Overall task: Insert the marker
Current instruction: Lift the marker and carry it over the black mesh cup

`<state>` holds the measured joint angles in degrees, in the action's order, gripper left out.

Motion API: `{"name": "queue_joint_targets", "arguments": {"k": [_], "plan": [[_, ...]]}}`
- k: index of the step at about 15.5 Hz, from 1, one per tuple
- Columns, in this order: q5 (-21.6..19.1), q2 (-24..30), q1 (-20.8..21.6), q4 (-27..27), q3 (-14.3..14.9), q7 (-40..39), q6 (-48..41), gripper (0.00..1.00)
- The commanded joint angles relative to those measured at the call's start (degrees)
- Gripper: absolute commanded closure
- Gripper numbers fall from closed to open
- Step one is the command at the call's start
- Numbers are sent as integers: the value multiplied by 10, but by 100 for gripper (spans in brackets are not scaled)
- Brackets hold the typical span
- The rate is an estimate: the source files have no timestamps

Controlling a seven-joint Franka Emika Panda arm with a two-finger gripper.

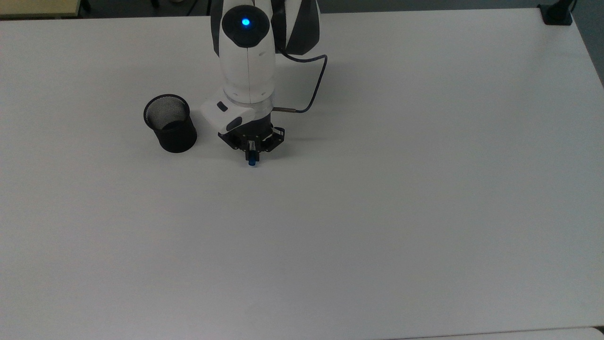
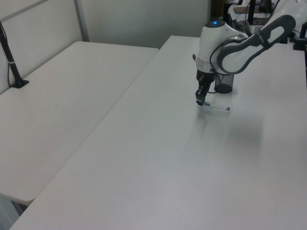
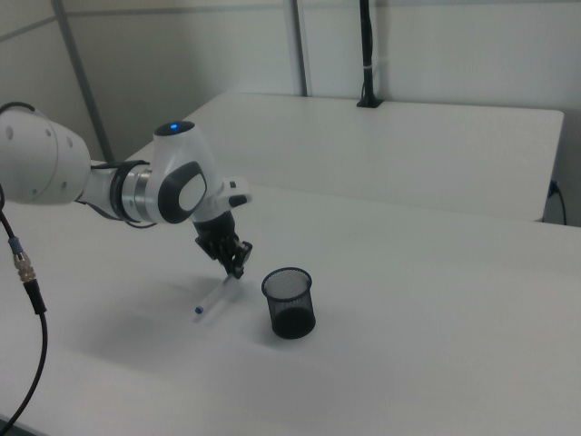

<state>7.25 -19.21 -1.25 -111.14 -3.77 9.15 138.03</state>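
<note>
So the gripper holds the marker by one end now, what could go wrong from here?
1. The gripper pinches the marker near one end, so the long free part may sag or slip while it is lifted.
2. The black mesh cup is narrow; a tilted marker could hit its rim.
3. The cup stands free on the table, so a hit might tip it.

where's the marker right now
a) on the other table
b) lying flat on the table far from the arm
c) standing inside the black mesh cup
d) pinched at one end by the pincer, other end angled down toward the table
d: the pincer is shut on one end of the marker, which slants down toward the table, beside the black mesh cup and not in it.
</note>
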Motion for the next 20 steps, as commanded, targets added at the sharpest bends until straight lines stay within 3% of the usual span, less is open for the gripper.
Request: {"name": "queue_joint_targets", "arguments": {"k": [1,5,9,13,20], "plan": [[6,88,-22,-12,3,16,-37,100],[6,159,-52,-13,3,10,-39,100],[6,195,-92,-18,3,-15,-22,100],[5,244,-140,-129,3,-69,170,100],[7,227,-163,-230,4,-127,405,100]]}}
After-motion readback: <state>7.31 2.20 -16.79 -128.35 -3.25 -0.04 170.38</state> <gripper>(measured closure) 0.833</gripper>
